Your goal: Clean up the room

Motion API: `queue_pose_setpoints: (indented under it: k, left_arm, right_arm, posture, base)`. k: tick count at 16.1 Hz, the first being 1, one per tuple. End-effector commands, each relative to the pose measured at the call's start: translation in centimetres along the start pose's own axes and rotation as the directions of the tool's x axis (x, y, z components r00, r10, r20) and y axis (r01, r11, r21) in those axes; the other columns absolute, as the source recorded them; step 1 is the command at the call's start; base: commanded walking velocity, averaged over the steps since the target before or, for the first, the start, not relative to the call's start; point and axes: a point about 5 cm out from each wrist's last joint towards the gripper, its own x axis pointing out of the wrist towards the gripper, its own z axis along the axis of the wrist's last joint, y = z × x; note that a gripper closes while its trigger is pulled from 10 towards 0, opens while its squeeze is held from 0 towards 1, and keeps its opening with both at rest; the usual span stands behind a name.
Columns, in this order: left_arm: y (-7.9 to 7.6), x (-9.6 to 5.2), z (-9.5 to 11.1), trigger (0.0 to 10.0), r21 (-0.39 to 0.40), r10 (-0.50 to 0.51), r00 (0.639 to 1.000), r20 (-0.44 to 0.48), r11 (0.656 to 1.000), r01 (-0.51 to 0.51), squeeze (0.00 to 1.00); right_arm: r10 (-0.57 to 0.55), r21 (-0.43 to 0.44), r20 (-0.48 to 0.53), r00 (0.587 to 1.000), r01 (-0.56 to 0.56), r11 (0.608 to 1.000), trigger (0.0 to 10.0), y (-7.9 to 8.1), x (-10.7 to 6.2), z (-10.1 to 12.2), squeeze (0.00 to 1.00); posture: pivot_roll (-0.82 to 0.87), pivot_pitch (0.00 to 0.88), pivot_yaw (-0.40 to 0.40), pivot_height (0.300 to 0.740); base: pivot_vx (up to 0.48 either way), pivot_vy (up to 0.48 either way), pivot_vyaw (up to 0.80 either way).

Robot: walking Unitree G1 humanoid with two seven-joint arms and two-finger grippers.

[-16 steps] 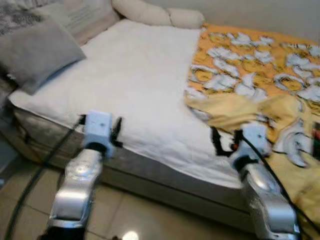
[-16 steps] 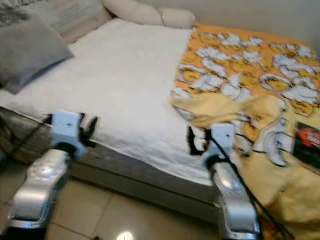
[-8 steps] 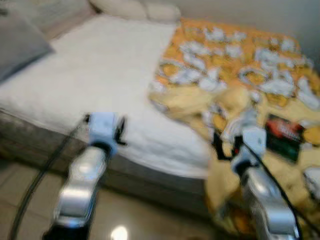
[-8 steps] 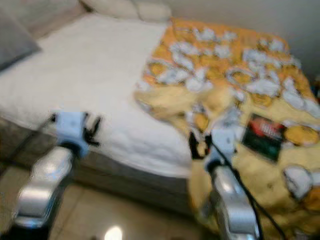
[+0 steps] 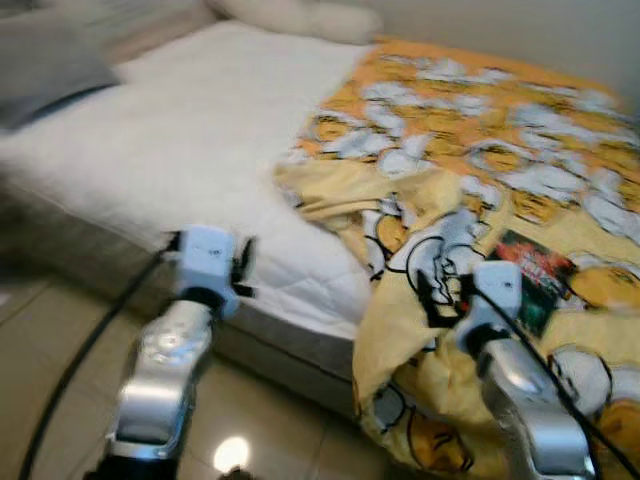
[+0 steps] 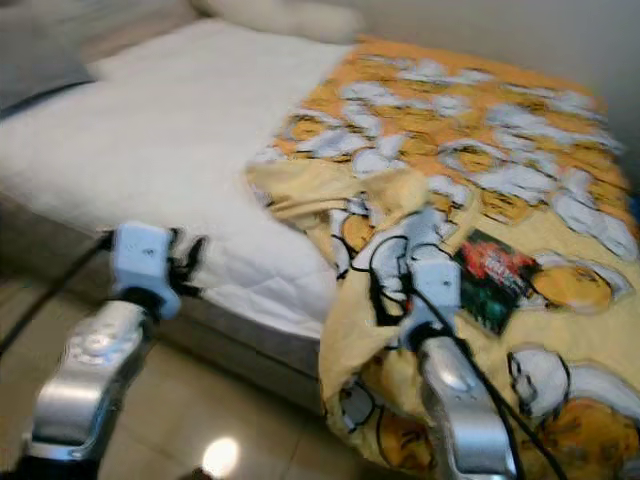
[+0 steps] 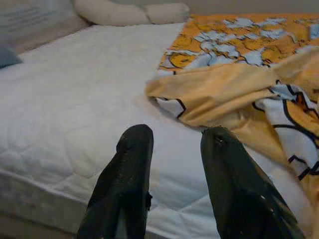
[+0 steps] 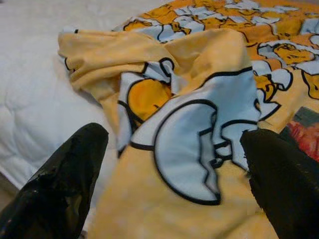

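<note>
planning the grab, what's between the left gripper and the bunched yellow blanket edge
Bare white mattress: in the left wrist view, nothing lies between the open left gripper and the blanket's folded edge.

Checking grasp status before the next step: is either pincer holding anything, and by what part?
Nothing is held. The left pincer is open over the white mattress; the right pincer is open, facing the bunched yellow blanket.

Both silver arms extended forward; left pincer (image 7: 172, 184) parted, right pincer (image 8: 172, 174) spread wide.
</note>
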Motion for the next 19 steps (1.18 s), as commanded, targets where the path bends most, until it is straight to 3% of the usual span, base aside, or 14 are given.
queue_pose_setpoints:
  k: [1, 11, 15, 17, 19]
  left_arm:
    - [0.6, -0.1, 0.4, 10.0, 0.014, 0.026, 1.000, 0.010, 1.000, -0.026, 0.00]
    - [0.4, -0.5, -0.1, 10.0, 0.013, 0.028, 1.000, -0.008, 1.000, -0.028, 0.00]
    - [0.5, -0.5, -0.4, 10.0, -0.013, 0.032, 0.999, -0.023, 0.999, -0.033, 0.00]
    - [0.6, -0.5, -0.4, 10.0, -0.007, 0.032, 0.999, -0.027, 0.999, -0.032, 0.00]
    - [0.7, -0.5, -0.4, 10.0, -0.003, 0.032, 0.999, -0.029, 0.999, -0.032, 0.00]
  right_arm:
    - [0.017, 0.010, 0.014, 1.000, -0.017, 1.000, 10.0, 0.4, 0.1, 0.4, 0.00]
    - [0.031, 0.007, -0.035, 0.999, -0.030, 1.000, 10.0, 0.3, -0.5, -0.7, 0.00]
    - [0.029, 0.014, -0.040, 0.999, -0.029, 0.999, 10.0, 0.2, -0.6, -0.8, 0.00]
    - [0.052, 0.096, -0.041, 0.998, -0.047, 0.994, 10.0, 0.6, -0.6, -0.7, 0.00]
    - [0.050, 0.126, -0.041, 0.998, -0.044, 0.991, 10.0, 0.7, -0.6, -0.7, 0.00]
  posture:
    - [-0.08, 0.000, -0.034, 0.740]
    - [-0.09, 0.000, -0.041, 0.740]
    - [-0.09, 0.000, -0.040, 0.740]
    - [-0.09, 0.000, -0.038, 0.740]
    - [-0.09, 0.000, -0.038, 0.740]
  base:
    - [0.000, -0.472, 0.80]
    - [0.000, -0.466, 0.05]
    - [0.000, 0.000, 0.00]
    - [0.000, 0.000, 0.00]
    - [0.000, 0.000, 0.00]
